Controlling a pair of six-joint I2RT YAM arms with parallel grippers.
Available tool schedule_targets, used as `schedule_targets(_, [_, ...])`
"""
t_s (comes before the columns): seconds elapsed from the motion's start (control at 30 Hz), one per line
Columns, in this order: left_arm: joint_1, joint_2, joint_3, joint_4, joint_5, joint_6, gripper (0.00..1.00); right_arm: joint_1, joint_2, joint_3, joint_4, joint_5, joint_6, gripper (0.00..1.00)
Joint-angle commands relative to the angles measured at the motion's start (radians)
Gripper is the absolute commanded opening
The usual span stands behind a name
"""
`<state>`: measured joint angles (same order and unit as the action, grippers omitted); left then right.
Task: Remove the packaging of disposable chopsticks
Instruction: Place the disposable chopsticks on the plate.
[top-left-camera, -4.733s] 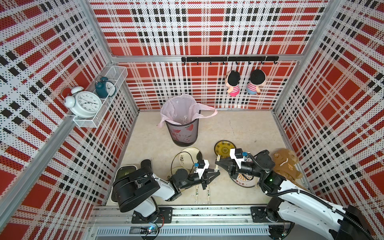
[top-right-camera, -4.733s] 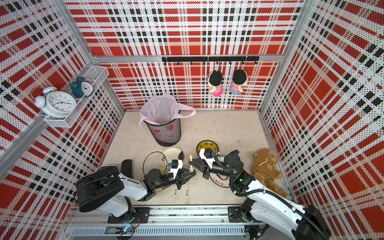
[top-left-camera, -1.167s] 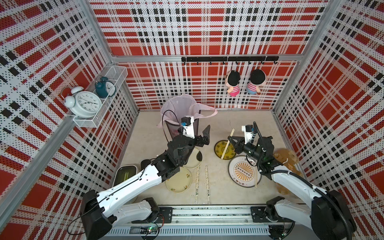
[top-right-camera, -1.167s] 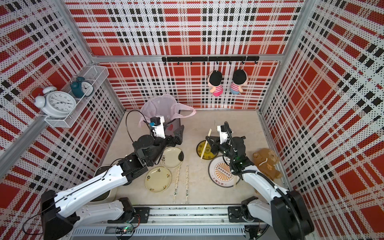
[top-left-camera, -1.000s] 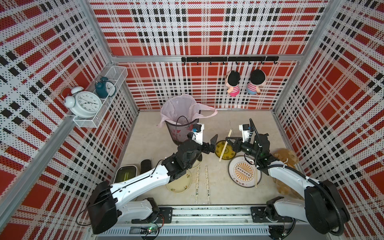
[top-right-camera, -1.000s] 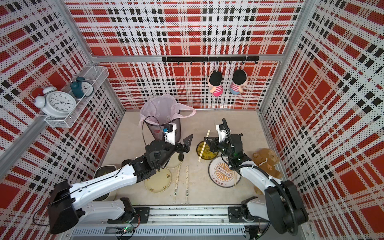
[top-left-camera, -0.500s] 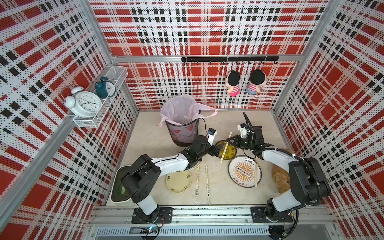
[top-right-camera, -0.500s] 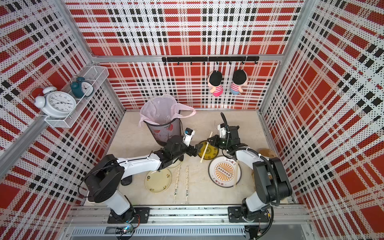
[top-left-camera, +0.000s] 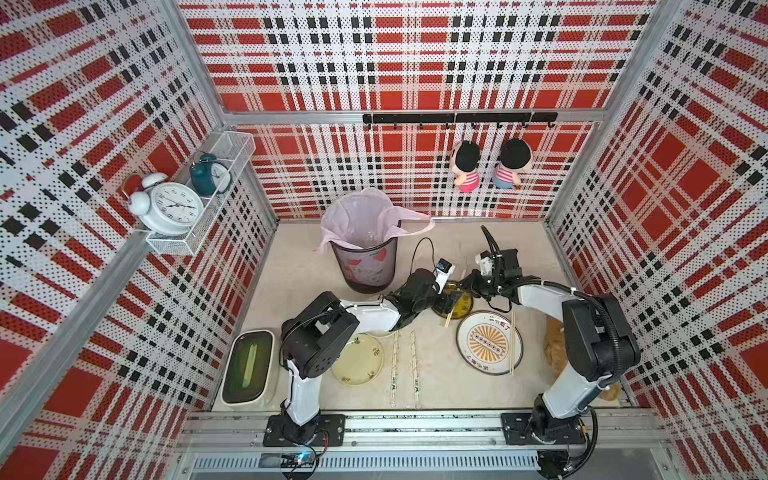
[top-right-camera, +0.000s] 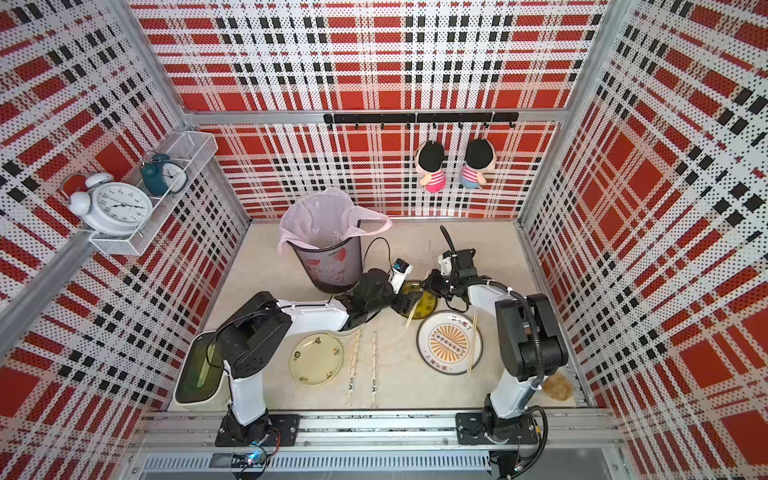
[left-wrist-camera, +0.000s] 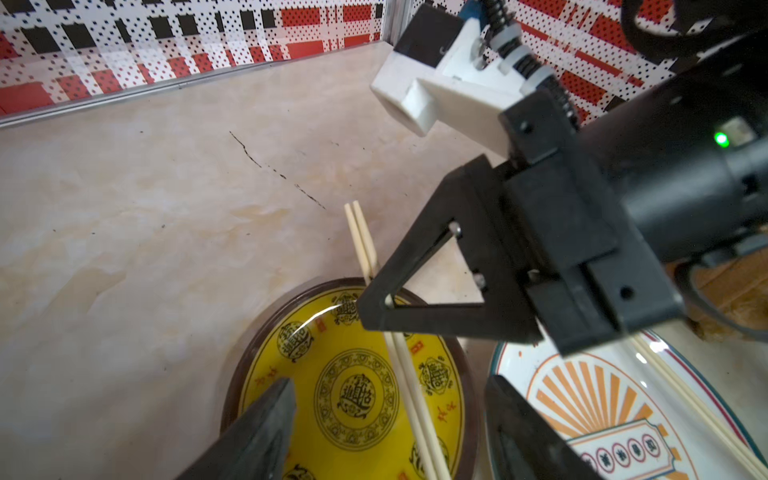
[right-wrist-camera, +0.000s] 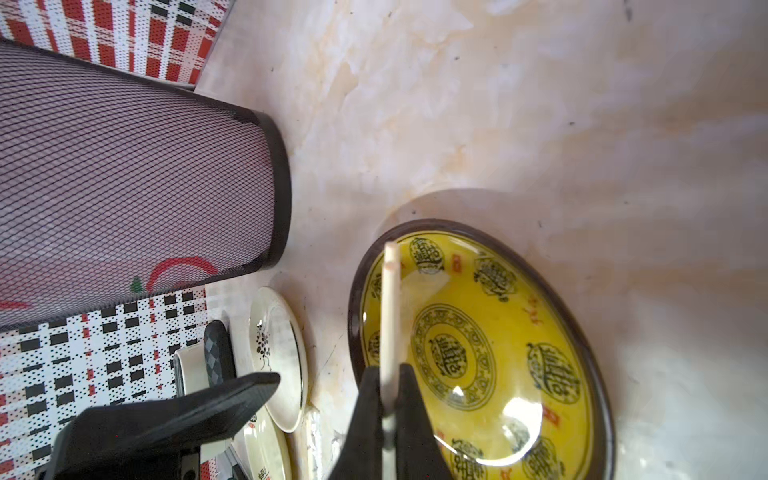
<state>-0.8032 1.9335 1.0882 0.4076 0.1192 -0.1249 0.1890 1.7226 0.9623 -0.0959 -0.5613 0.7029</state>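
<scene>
Over the yellow plate (left-wrist-camera: 270, 361), my right claw (left-wrist-camera: 376, 305) pinches the pair of chopsticks (left-wrist-camera: 360, 237) tight. My left claw (left-wrist-camera: 390, 384) is wide open, with the chopsticks between its jaws, touching neither.

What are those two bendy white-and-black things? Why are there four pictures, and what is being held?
They are robot arms, a left arm and a right arm, each ending in a pincer. Two pictures look down from above. The other two come from small cameras on the arms' wrists, for close-ups. On the table lie a yellow plate, a pale plate, a big plate with an orange sun pattern carrying bare chopsticks, and two pairs still in clear wrappers. A bin stands behind. The right pincer is shut on a bare pair of chopsticks over the yellow plate. The left pincer stands open around that pair.
</scene>
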Motion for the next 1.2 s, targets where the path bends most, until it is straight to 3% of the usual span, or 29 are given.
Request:
schedule_targets(0.0, [0.013, 0.039, 0.031, -0.013, 0.063, 0.005, 0.7, -0.013, 0.053, 0.062, -0.081, 0.005, -0.034, 0.0])
schedule_targets(0.23, [0.007, 0.069, 0.044, -0.05, 0.054, 0.022, 0.64, -0.03, 0.121, 0.145, -0.166, -0.002, -0.071, 0.0])
schedule_targets(0.47, [-0.03, 0.119, 0.134, -0.187, -0.081, 0.016, 0.64, -0.034, 0.148, 0.152, -0.17, -0.014, -0.084, 0.0])
schedule_targets(0.9, [-0.027, 0.174, 0.178, -0.199, -0.04, 0.005, 0.63, -0.034, 0.18, 0.151, -0.136, -0.063, -0.075, 0.0])
schedule_targets(1.17, [-0.023, 0.186, 0.193, -0.208, -0.025, 0.004, 0.58, -0.034, 0.199, 0.159, -0.14, -0.061, -0.08, 0.0])
